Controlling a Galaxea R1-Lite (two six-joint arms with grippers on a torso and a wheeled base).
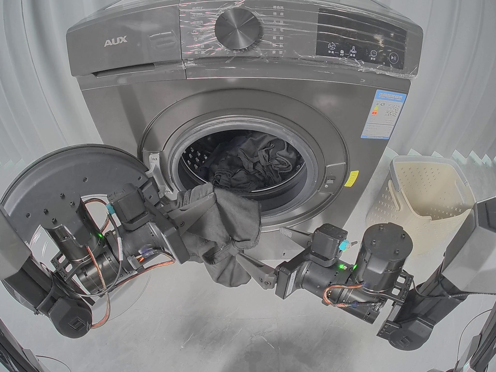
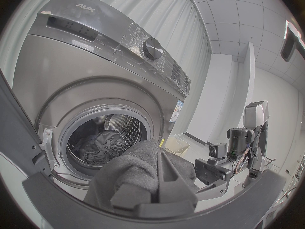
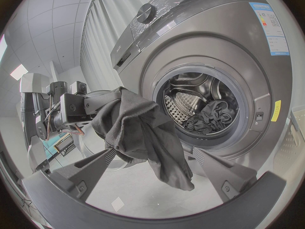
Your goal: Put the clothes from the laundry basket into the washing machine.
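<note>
Judging from the dark clothes [image 1: 253, 161] lying in the drum of the washing machine [image 1: 248, 83] and from the laundry basket [image 1: 429, 192], which seems empty though its bottom is partly hidden, most of the task is taken as done. One dark garment [image 1: 227, 228] is left outside. It is clamped in the left pincer [image 1: 196, 210] just before the lower left rim of the opening, near the open door [image 1: 62, 182]. Its long axis runs roughly up and down, the loose end pointing at the floor. The right pincer [image 1: 261, 245] is held spread apart beside the hanging cloth, gripping nothing.
</note>
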